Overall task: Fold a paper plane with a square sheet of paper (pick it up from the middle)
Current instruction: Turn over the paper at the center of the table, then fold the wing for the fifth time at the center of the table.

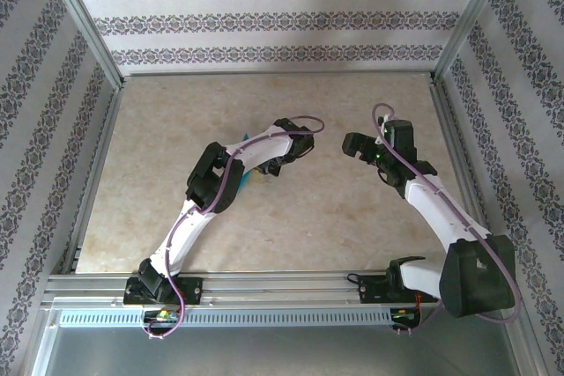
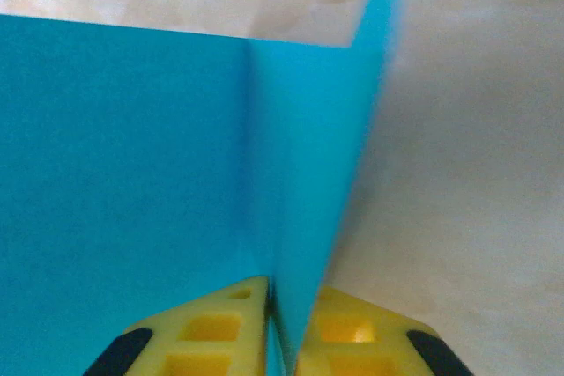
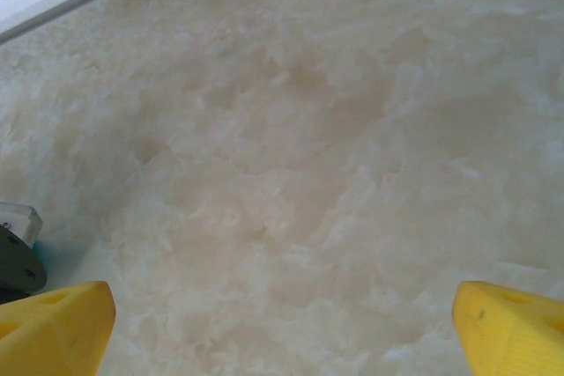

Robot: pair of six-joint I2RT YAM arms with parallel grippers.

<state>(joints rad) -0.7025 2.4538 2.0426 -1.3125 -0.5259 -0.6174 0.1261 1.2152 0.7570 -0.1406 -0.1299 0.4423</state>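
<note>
Teal sheet (image 2: 132, 173) x1 loose betw. 2 L fingers (image 2: 211, 332); 2 R fingers (image 3: 53, 328) apart

The left arm (image 1: 176, 239) and right arm (image 1: 436, 209) are alike, with white shells on the long links and black housings at the joints and bases. A thin purple cable (image 1: 405, 163) runs along each arm and loops loose near the wrist. A small green light (image 1: 377, 158) glows on the right wrist. The left fingers (image 2: 207, 332) are yellow plastic with square moulded pockets and black outer edges. The right fingers (image 3: 53, 328) are the same yellow, with small dimples.
</note>
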